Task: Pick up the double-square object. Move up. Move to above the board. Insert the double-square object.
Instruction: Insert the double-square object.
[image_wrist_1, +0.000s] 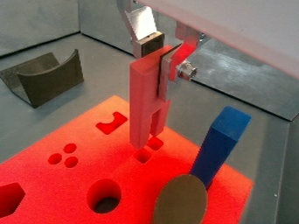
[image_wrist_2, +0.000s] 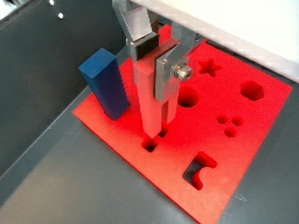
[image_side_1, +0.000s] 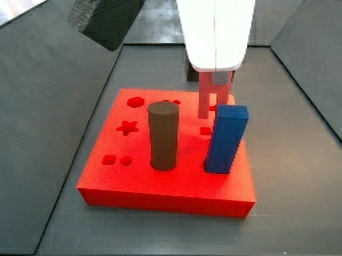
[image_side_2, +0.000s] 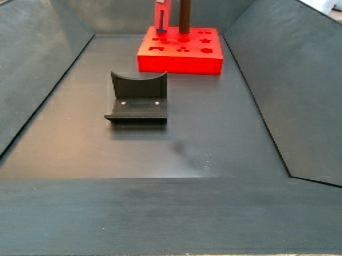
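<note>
You're at insertion: the gripper (image_wrist_2: 155, 54), clamped on the double-square object (image_wrist_2: 156, 96), hangs mid-frame over the board (image_wrist_2: 233, 149); lower straight into the paired holes.

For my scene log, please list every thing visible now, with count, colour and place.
bar: 1, red, upright between the jaws, lower end at the paired holes of the board.
board: 1, red, on the floor.
post: 1, blue, standing in the board.
cylinder: 1, dark brown, standing in the board.
block: 1, dark grey, on the floor, apart from the board.
gripper: 1, silver, above the board, jaws shut on the bar.
</note>
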